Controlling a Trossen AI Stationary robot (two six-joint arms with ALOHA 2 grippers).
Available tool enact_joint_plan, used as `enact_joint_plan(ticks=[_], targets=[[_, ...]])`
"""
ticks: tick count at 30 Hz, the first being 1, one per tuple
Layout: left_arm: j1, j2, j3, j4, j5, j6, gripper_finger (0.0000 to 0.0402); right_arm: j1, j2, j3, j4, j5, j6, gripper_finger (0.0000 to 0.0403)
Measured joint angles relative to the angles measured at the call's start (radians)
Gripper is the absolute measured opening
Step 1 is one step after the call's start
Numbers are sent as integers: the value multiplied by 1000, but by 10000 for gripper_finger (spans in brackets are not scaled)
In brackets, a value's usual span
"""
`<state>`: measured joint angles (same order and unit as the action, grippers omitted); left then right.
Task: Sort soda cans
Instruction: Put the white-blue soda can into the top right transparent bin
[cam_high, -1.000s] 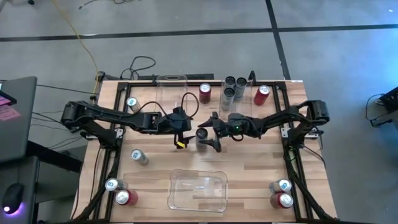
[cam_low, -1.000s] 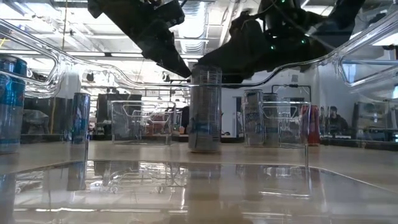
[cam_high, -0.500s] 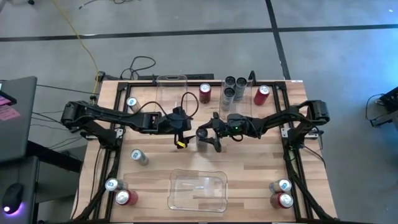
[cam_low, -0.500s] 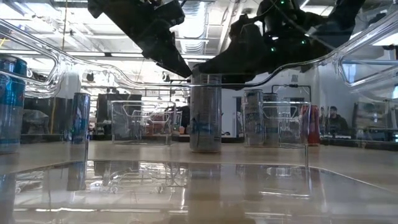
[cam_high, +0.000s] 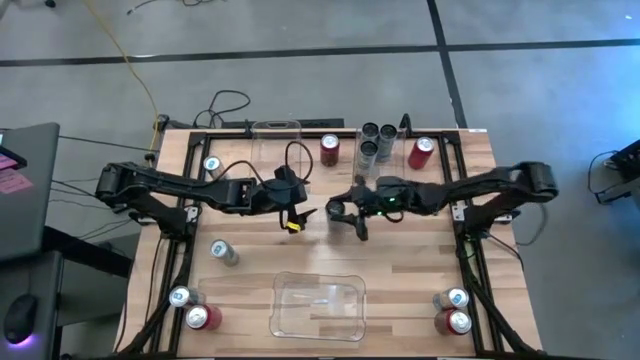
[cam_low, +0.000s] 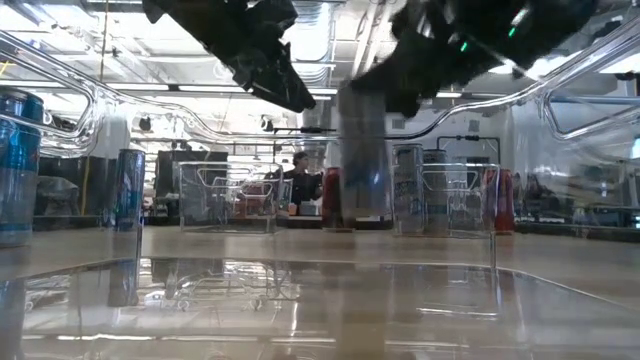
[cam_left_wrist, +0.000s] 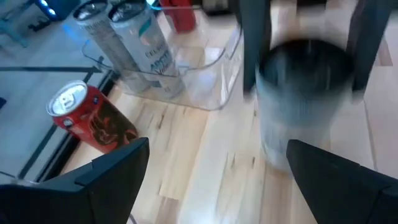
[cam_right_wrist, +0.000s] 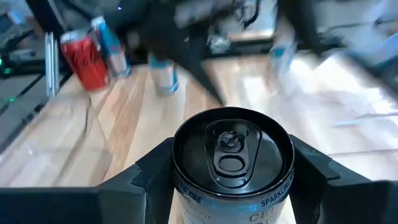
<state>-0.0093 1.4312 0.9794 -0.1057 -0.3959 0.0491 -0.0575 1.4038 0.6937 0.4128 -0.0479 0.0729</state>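
Right gripper clamps 1 dark grey can (upright, top up).

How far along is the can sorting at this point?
Done: three dark grey cans stand in the far clear bin. In hand: the right end effector grips the fourth dark grey can mid-table, with the left end effector open beside it. Left: four red cans and four silver-blue cans stand unbinned on the table.
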Motion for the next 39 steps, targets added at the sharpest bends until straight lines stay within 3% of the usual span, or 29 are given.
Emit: enact_joint_plan(ticks=[11,20,30,39], targets=[[-8,4,0,-26,15,-83,377,23,-351,1,-233,179,-18,234],[-60,4,-1,-29,20,-129,377,0,-514,2,-426,384,-45,234],[-104,4,-1,-53,-14,-141,377,-111,-595,-27,-539,387,-39,234],[-109,4,-2,-97,-77,-140,377,-257,-686,-204,-458,386,-20,234]])
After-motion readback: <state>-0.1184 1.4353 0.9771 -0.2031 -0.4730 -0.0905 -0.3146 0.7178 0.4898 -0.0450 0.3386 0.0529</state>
